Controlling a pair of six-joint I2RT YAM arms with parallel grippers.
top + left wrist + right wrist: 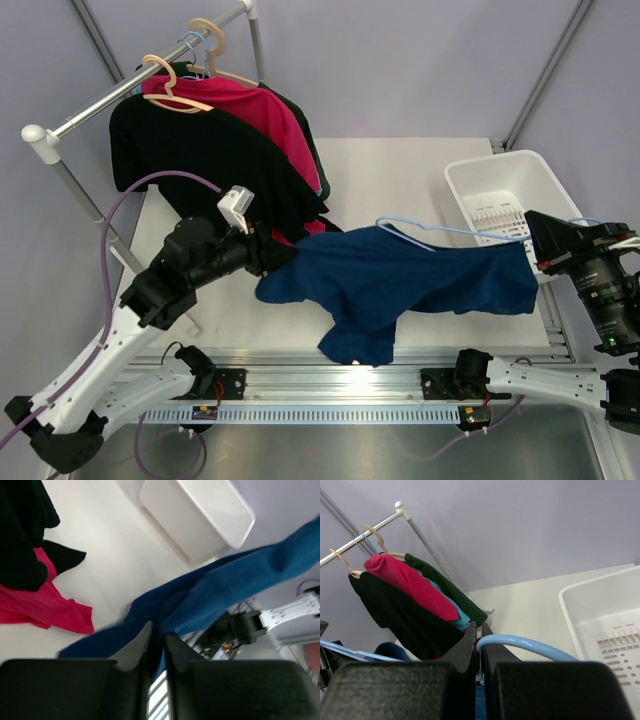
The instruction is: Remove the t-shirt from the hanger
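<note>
White tabletop [400,170] lies bare between the hanging clothes at far left and the white basket [495,160] at the far right edge, with plain lavender walls behind. A garment rack [110,95] carries a black shirt [200,150] and a pink shirt [250,105] whose hems reach the table. The blue t-shirt [400,275] is stretched across the middle, its lowest fold drooping at the table's near edge, with the light blue hanger [440,230] along its top. Reaching diagonally from the near-left corner, the left gripper [275,255] is pinched on the shirt's left end. From the right edge, wrist pointing leftward, the right gripper [530,245] is clamped on the hanger's wire beside the basket.
</note>
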